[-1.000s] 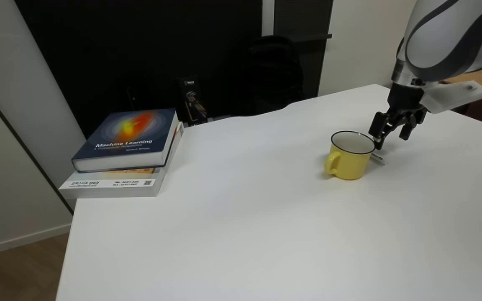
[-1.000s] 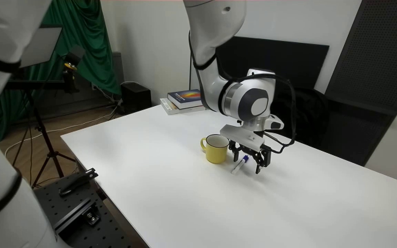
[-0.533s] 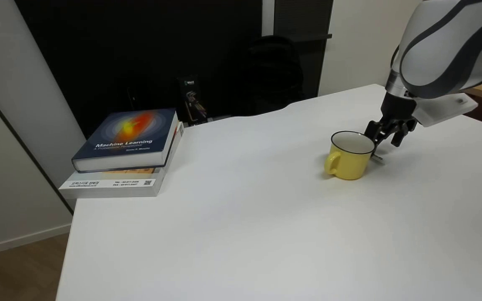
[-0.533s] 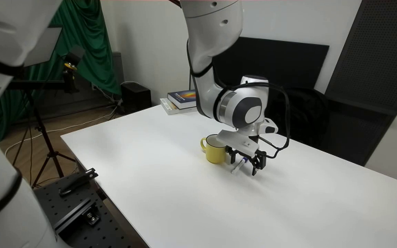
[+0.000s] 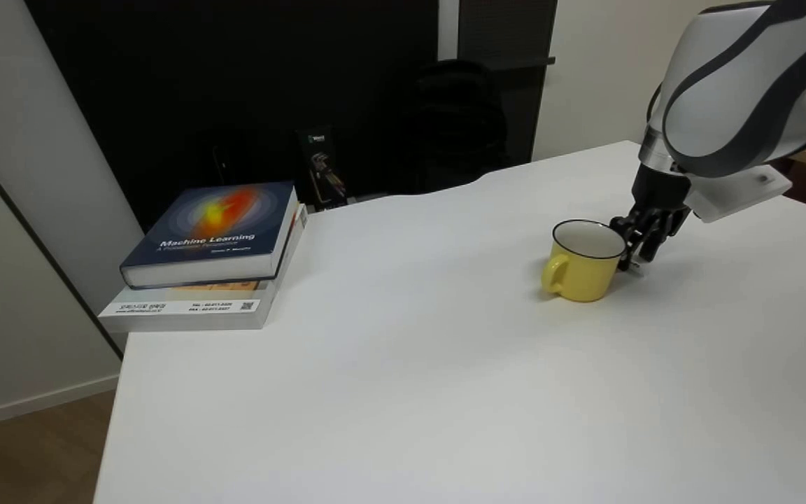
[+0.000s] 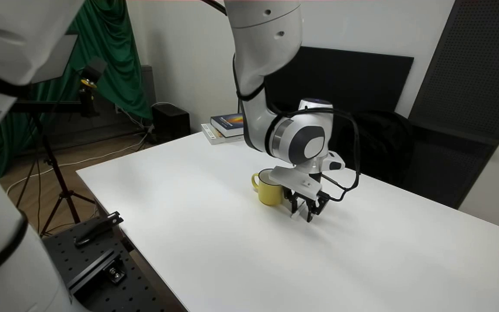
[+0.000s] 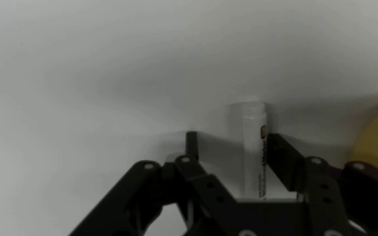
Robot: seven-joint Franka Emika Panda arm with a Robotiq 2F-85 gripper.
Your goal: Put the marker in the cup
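Marker [image 7: 254, 154], white-barreled with dark print, lies flat on a white table [image 6: 362, 268] between the parted fingers [image 7: 282, 160] of a gripper [image 7: 232, 142], just beside a yellow mug [image 5: 587, 276]. The gripper is spread rather than clenched, its tips low at the tabletop. In the wrist view, a strip of table shows between the barrel and the finger farther from the mug; the nearer finger sits right alongside the barrel, though contact cannot be told. Room is tight on that side, the gripper's linkage close to the mug's wall. The mug stands upright, its handle facing away from the gripper in both exterior views. From that handle, a broad stretch of tabletop runs to two stacked books [image 5: 210, 231] at the table's edge in an exterior view. Mug and marker sit well in from the edge bordered by a dark perforated plate [image 6: 139, 294], seen in an exterior view with the robot arm [image 6: 267, 47] arching overhead.
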